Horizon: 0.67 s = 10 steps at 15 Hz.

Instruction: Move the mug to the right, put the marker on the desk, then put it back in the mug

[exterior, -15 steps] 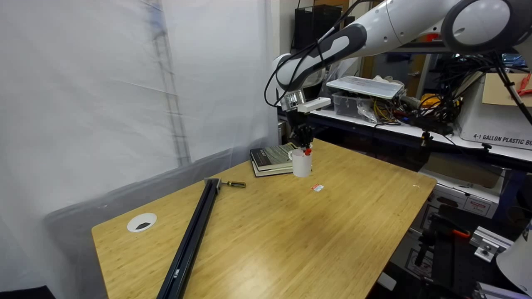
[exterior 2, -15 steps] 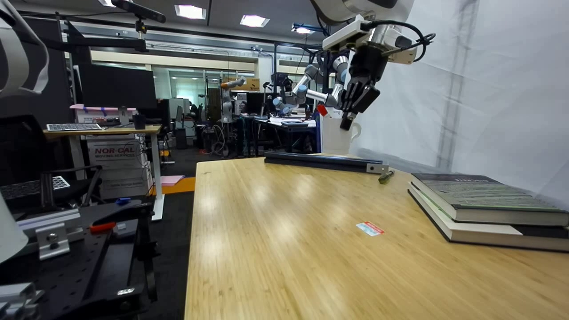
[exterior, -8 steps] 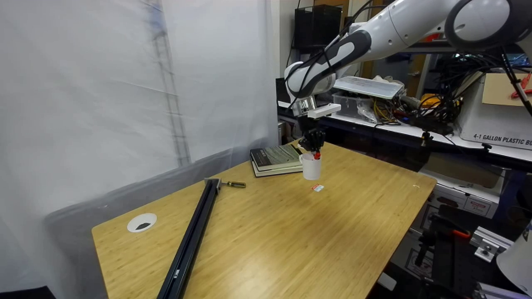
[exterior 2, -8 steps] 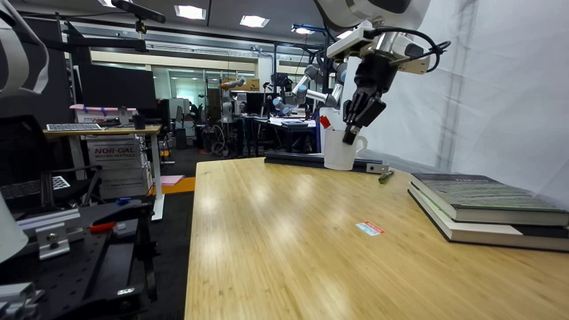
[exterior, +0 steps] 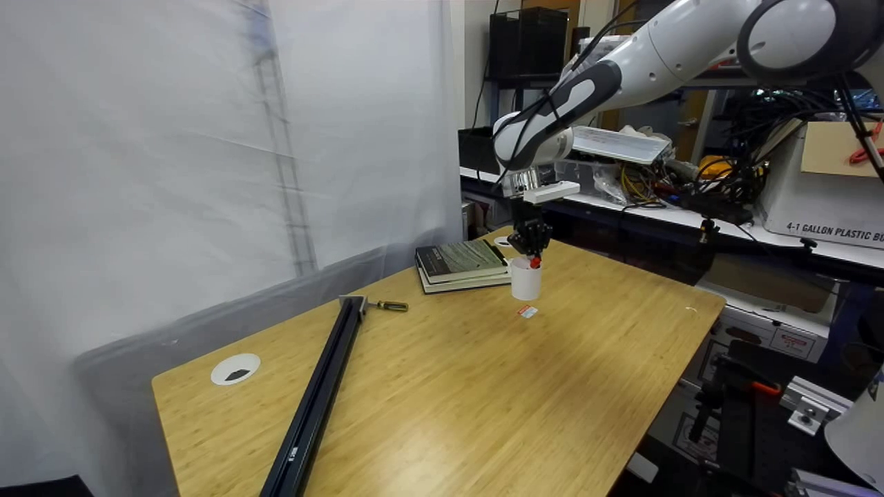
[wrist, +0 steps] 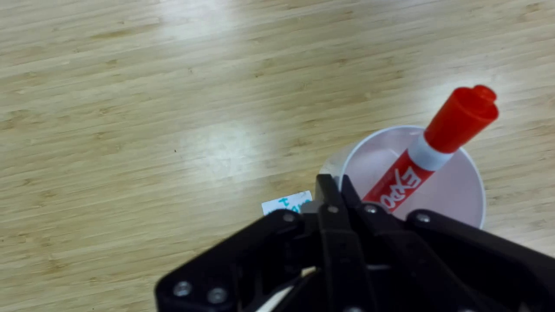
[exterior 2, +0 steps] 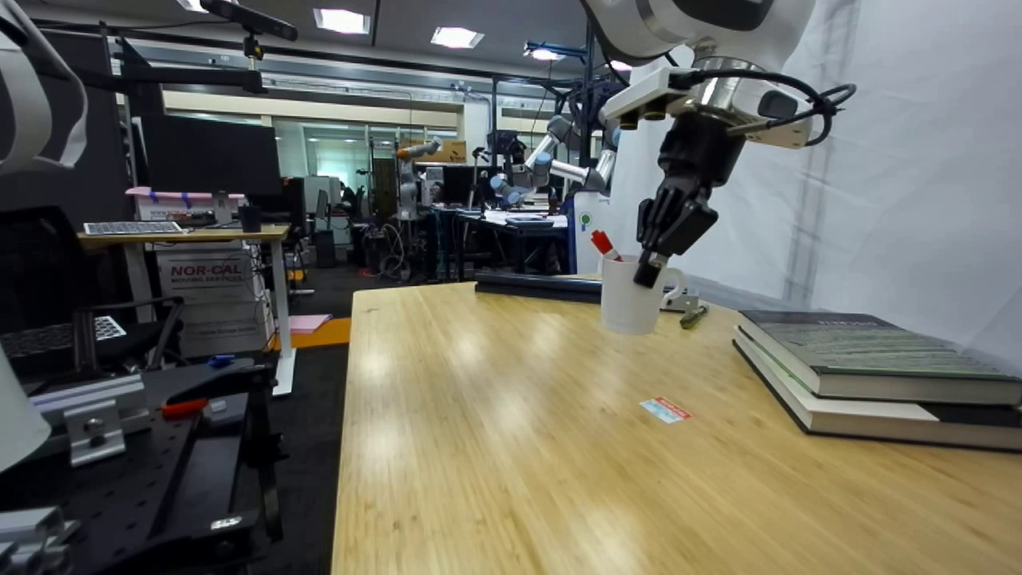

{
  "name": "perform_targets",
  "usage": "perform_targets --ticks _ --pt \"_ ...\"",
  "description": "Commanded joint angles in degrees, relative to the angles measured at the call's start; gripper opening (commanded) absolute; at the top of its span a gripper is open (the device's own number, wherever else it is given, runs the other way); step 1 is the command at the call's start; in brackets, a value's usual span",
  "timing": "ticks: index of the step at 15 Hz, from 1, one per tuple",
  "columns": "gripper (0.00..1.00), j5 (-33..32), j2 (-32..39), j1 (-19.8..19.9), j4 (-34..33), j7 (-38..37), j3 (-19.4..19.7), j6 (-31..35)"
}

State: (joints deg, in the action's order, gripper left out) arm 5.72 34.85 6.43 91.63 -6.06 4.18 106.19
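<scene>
The wooden desk (exterior 2: 479, 463) is glossy, the mug (exterior 2: 626, 302) smooth.

1. White mug (exterior 2: 627, 299), pale pink inside
2. Red-capped marker (wrist: 429, 149): white band, white lettering on red barrel
3. Honey-coloured wood grain across the worktop (exterior: 449, 386)
4. Black claw (wrist: 338, 184)
5. Red-and-white label (exterior 2: 665, 410), teal writing
6. Streaked grey-green cover on the upper book (exterior 2: 878, 355)

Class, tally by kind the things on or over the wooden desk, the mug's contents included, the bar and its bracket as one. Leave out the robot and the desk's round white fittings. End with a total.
Mug: 1
Marker: 1
Books: 2
Screwdriver: 1
Black bar: 1
Small label: 1
Total: 7
</scene>
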Motion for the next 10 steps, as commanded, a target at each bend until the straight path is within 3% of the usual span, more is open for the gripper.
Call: perform_targets --ticks 1,10 --pt "0.01 2.06 -1.53 1.33 2.60 0.66 0.07 2.20" --pt "0.01 5.42 -1.80 4.42 7.00 1.28 1.36 6.07"
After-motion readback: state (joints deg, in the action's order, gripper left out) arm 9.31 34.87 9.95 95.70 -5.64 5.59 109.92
